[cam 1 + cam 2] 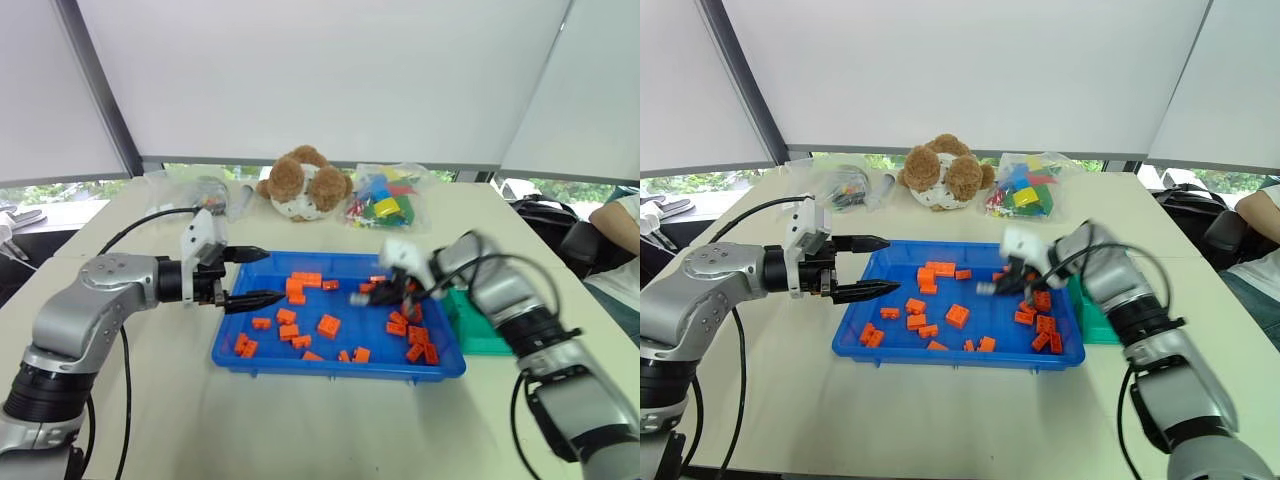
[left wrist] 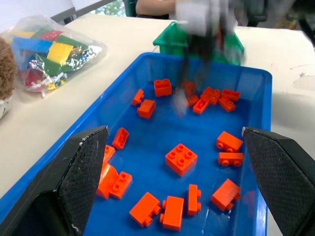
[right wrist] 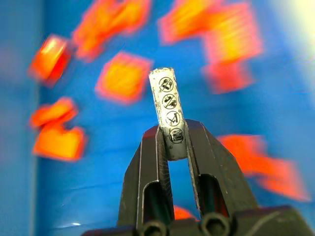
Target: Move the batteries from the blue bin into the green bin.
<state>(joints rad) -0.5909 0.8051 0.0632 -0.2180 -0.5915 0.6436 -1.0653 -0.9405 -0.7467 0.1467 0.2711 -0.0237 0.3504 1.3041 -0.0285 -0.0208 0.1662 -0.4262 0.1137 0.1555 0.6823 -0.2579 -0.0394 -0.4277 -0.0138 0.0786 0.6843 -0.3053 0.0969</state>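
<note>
From the head camera, the blue bin (image 1: 335, 360) sits on the pale table (image 1: 300, 430) and is strewn with orange toy bricks (image 1: 328, 325). The left gripper (image 1: 252, 276) hangs at the bin's left end, its two black fingers spread apart and empty, one above the rim and one reaching just inside. The right gripper (image 1: 385, 292) is blurred above the bin's right half, over a cluster of bricks, with a small grey battery (image 1: 360, 297) sticking out of its tip. The green bin (image 1: 478, 330) stands just beside the blue bin's right side, partly covered by the right arm. Behind the bin lie a brown teddy bear (image 1: 305, 184) and a clear bag of coloured blocks (image 1: 385, 200); a person's arm (image 1: 618, 220) shows at the far right edge.

In the left wrist view, the two black fingers (image 2: 78, 182) stand wide open on either side of the brick-covered bin floor. Across the bin, the blurred right gripper (image 2: 197, 64) hangs in front of the green bin (image 2: 174, 42), and the bag of blocks (image 2: 49, 54) lies on the table beside the bin.

In the right wrist view, the right gripper (image 3: 173, 140) is clamped on the silver battery (image 3: 168, 110), which stands up from between the fingers with round warning symbols printed along its side. Below it the blue bin floor (image 3: 108, 147) and orange bricks are smeared.
</note>
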